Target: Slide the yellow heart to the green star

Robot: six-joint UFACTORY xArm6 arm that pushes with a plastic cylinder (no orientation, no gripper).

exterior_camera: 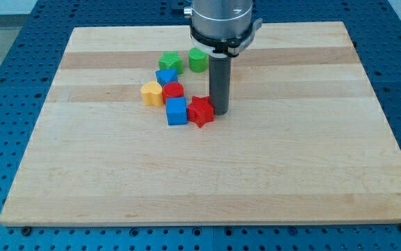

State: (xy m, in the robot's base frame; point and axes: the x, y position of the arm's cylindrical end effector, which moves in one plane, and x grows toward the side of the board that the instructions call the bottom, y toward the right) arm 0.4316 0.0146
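Note:
The yellow heart (150, 93) lies at the left end of a tight cluster of blocks on the wooden board (207, 167). The green star (171, 62) lies above and to the right of it, at the cluster's top. A blue block (165, 77) and a red block (173, 90) sit between and beside them. My tip (220, 111) stands on the board at the cluster's right, just right of the red star (201, 111) and close to touching it. It is well right of the yellow heart.
A green block (198, 60) lies right of the green star, just left of the rod. A blue cube (176, 111) sits left of the red star. The board lies on a blue perforated table (12, 84).

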